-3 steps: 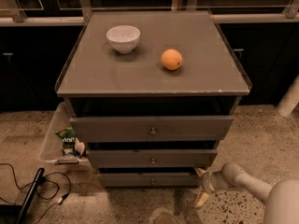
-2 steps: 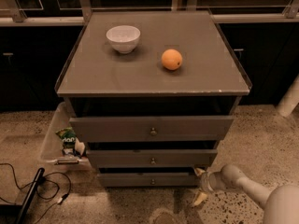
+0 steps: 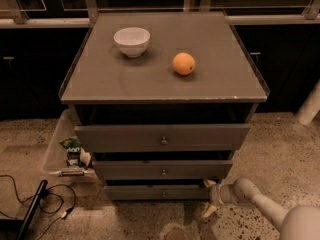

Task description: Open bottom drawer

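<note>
Down in the lower right of the frame, I am holding my pincer (image 3: 209, 198) with its fingers spread apart, just beside the right end of the bottom drawer (image 3: 150, 192). That drawer is sitting lowest in the grey cabinet (image 3: 150, 86), at lower centre.
</note>
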You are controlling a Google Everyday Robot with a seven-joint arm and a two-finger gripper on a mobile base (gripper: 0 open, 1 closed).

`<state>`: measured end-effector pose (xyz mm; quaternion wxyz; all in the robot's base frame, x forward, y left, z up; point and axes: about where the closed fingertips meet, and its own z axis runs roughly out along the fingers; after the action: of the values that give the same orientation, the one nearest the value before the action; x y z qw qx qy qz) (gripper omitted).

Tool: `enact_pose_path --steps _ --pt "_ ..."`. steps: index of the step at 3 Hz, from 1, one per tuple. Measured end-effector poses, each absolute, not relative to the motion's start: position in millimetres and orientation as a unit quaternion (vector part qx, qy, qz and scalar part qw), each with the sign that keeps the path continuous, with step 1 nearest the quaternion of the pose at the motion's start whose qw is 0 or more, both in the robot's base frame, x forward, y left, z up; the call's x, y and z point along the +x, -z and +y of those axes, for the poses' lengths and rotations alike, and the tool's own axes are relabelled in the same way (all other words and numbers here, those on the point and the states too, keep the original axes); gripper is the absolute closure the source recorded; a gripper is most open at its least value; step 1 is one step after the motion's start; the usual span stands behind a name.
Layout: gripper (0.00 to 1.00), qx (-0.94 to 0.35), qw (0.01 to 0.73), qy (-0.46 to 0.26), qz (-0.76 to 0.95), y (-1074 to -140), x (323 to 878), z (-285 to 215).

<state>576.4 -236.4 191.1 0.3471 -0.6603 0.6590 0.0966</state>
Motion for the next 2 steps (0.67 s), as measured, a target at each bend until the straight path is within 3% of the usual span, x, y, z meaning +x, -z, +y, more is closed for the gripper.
enact_pose_path --steps 2 --pt "0.00 -0.682 0.341 -0.115 0.636 -163.9 594.8 -216.2"
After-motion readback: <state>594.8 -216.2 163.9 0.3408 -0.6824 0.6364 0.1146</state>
